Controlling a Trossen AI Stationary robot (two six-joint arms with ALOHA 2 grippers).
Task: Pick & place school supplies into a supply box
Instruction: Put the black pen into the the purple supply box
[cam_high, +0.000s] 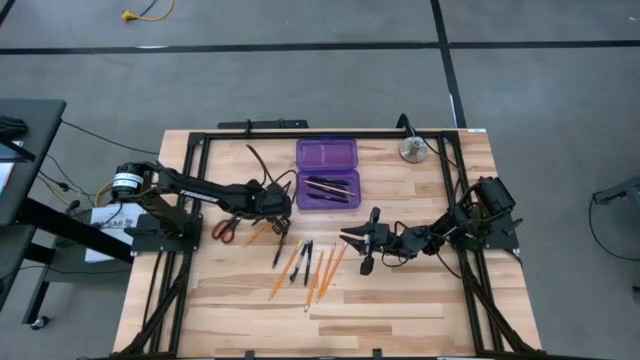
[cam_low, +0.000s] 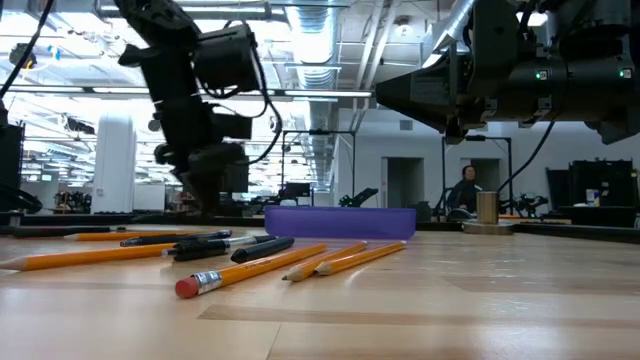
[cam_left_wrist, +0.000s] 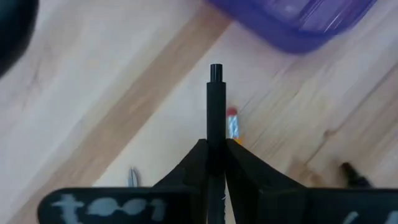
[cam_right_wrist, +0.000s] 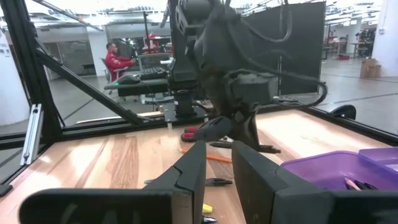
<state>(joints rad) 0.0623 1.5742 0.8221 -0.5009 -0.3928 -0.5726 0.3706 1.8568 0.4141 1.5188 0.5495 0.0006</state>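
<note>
While its fingers are pressed together on a thin black pen (cam_left_wrist: 216, 112), the left gripper (cam_high: 277, 222) hangs over the table just near of the purple supply box (cam_high: 327, 173). The right gripper (cam_high: 364, 243) waits with fingers slightly apart, holding nothing, right of the orange pencils (cam_high: 318, 275).

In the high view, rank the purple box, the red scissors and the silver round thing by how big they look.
1. Purple box, clearly largest.
2. Red scissors and silver round thing: look about alike, too close to rank.
</note>
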